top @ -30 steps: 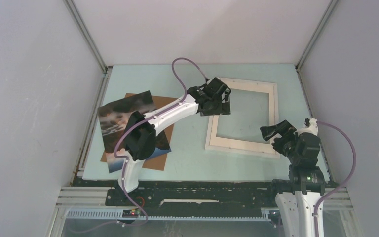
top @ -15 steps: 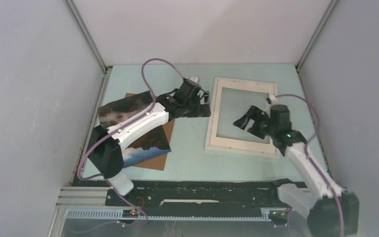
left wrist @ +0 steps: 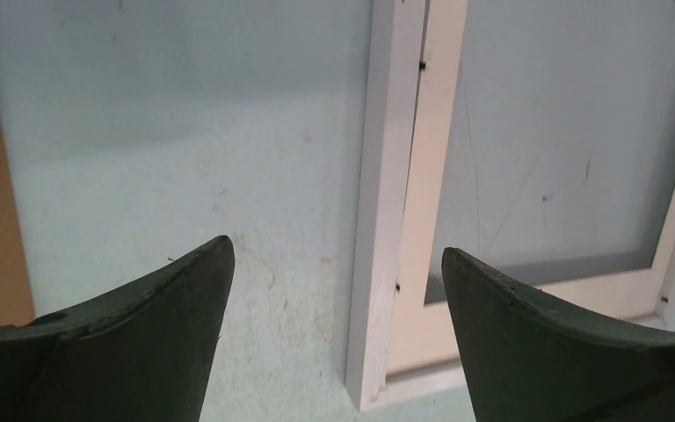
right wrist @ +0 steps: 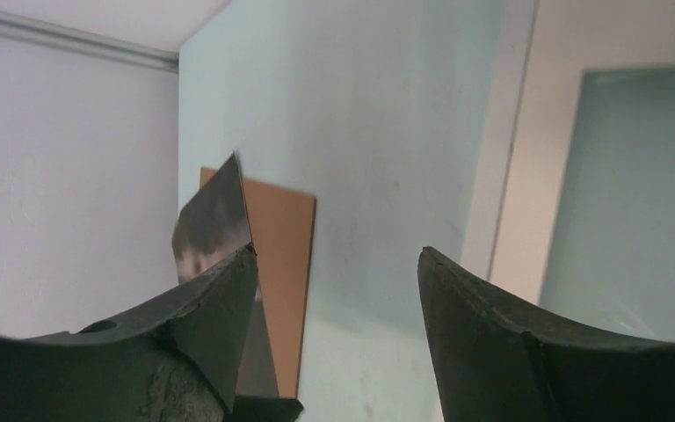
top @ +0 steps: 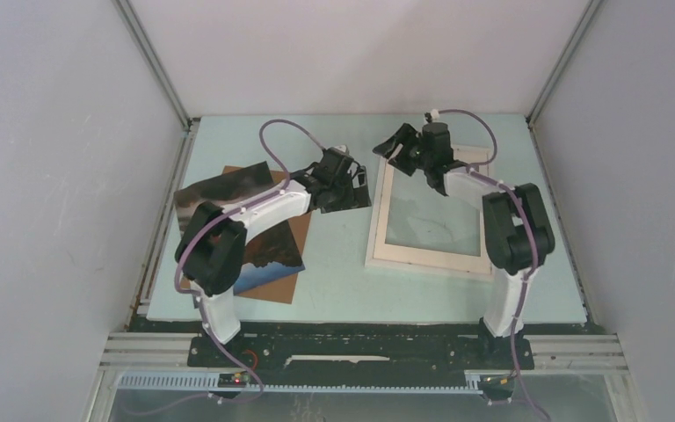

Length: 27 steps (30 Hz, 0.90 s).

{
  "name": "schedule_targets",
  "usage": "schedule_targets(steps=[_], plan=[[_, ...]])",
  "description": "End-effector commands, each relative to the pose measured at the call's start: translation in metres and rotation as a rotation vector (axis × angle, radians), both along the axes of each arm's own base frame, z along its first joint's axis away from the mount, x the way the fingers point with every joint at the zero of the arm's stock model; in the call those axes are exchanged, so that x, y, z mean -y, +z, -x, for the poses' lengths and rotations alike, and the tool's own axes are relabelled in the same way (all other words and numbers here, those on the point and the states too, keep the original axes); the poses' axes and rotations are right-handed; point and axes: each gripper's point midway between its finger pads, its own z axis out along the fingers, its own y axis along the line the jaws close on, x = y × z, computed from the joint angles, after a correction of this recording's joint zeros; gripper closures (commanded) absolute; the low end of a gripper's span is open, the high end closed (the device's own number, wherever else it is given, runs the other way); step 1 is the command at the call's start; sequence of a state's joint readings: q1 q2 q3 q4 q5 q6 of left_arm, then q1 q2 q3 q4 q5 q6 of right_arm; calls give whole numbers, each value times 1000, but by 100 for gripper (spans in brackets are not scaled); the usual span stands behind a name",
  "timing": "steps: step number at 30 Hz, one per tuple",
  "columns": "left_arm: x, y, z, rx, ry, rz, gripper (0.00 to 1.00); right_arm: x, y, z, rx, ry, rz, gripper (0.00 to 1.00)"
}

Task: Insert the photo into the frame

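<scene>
The white frame (top: 378, 224) lies flat on the right half of the table, its clear pane (top: 431, 207) showing the table through it. The photo (top: 220, 189), dark with clouds, rests on a brown backing board (top: 277, 286) at the left, partly under the left arm. My left gripper (top: 356, 191) hangs open just left of the frame. In the left wrist view the frame's left bar (left wrist: 388, 202) runs between the spread fingers of that gripper (left wrist: 334, 264). My right gripper (top: 394, 143) is open above the frame's far left corner. Its wrist view shows the gripper (right wrist: 334, 264) empty, with the photo (right wrist: 215, 215) beyond it.
The pale green table mat (top: 334, 264) is walled by grey panels left, right and behind. The brown board (right wrist: 283, 255) sticks out past the photo's right edge. The left arm (top: 255, 211) stretches across the photo. A strip of bare mat separates board and frame (right wrist: 511, 158).
The right arm swung from the near right, across the frame, to its far left corner, jaws narrowing a little. The left gripper drew back left off the frame's bar.
</scene>
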<state>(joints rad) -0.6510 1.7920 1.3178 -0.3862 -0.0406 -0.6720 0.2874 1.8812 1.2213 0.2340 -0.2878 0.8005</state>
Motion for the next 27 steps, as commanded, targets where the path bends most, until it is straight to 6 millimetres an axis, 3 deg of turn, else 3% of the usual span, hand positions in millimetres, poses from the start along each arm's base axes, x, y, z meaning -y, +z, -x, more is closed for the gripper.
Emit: schedule_targets(steps=[1, 6, 14, 27], plan=[[13, 21, -46, 110, 41, 28, 5, -20, 11, -34, 45, -1, 17, 25], [-2, 12, -67, 189, 56, -26, 4, -19, -33, -40, -53, -15, 41, 25], [6, -12, -60, 188, -13, 19, 4, -19, -55, -44, -116, -37, 91, 25], [2, -18, -58, 191, 1, 11, 5, 12, -83, -42, -225, -149, 149, 25]])
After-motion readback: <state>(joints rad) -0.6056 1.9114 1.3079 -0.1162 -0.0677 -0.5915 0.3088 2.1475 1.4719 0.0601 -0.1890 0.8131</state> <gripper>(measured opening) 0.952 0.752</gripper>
